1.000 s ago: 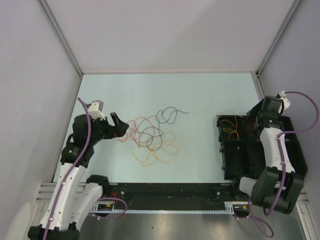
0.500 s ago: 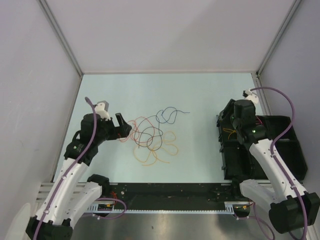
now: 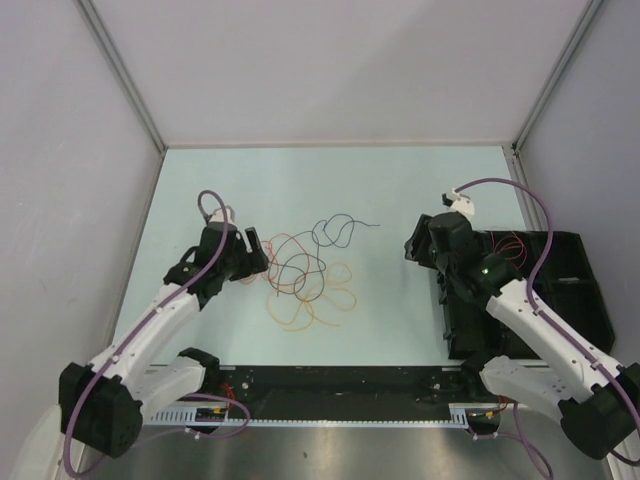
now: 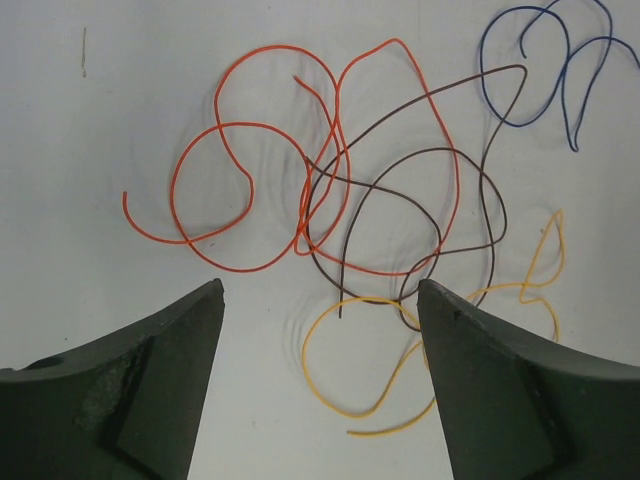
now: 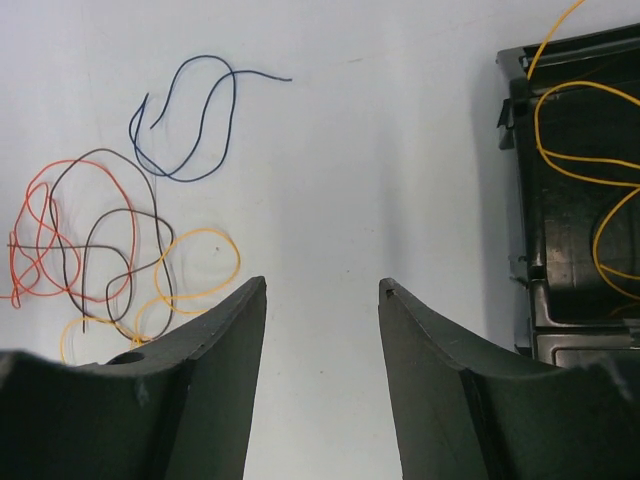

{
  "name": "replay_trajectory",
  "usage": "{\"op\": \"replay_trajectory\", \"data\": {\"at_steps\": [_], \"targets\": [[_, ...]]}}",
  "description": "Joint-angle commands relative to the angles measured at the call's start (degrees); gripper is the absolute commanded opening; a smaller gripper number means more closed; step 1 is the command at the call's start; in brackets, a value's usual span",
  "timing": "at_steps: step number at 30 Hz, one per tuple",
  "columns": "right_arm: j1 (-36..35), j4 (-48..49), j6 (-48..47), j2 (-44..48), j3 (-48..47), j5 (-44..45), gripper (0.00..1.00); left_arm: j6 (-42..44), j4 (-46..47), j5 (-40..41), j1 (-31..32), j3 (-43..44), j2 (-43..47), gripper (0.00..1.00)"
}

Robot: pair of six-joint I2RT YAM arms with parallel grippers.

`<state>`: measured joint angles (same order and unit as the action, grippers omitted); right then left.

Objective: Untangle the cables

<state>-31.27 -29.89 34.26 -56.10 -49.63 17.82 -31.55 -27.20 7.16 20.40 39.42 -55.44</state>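
In the left wrist view the thin dark blue wire (image 4: 515, 124) runs off the top and right edges. The thin orange-yellow wire (image 4: 304, 355) slips behind a dark finger (image 4: 520, 400) of the left gripper (image 4: 320, 287). In the right wrist view the right edge cuts off the black plastic tray (image 5: 560, 310) and the yellow wires (image 5: 590, 83) inside it. From above, which strand crosses over which is too fine to tell.

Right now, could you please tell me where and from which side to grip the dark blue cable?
Take the dark blue cable by its free tail, from above with the open right tool. That end lies flat on the table, pointing away from the tangle, so nothing else should get pinched.
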Motion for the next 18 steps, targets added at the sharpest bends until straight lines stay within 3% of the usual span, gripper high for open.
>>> {"op": "replay_trajectory", "data": {"at_steps": [1, 7, 18], "targets": [[-2.65, -0.52, 1.51, -0.42, -0.91, 2.30, 0.53, -1.67, 6.98, 2.51, 0.25, -0.83, -4.23, 0.79], [-4.41, -0.26, 2.21, -0.51, 0.23, 1.86, 0.53, -1.32, 10.76, 2.42, 0.25, -1.54, -9.68, 0.68], [-5.30, 0.88, 2.83, -1.03, 1.55, 0.98, 0.52, -0.44, 14.46, 2.42, 0.25, -2.59, -16.62, 0.62]]}}
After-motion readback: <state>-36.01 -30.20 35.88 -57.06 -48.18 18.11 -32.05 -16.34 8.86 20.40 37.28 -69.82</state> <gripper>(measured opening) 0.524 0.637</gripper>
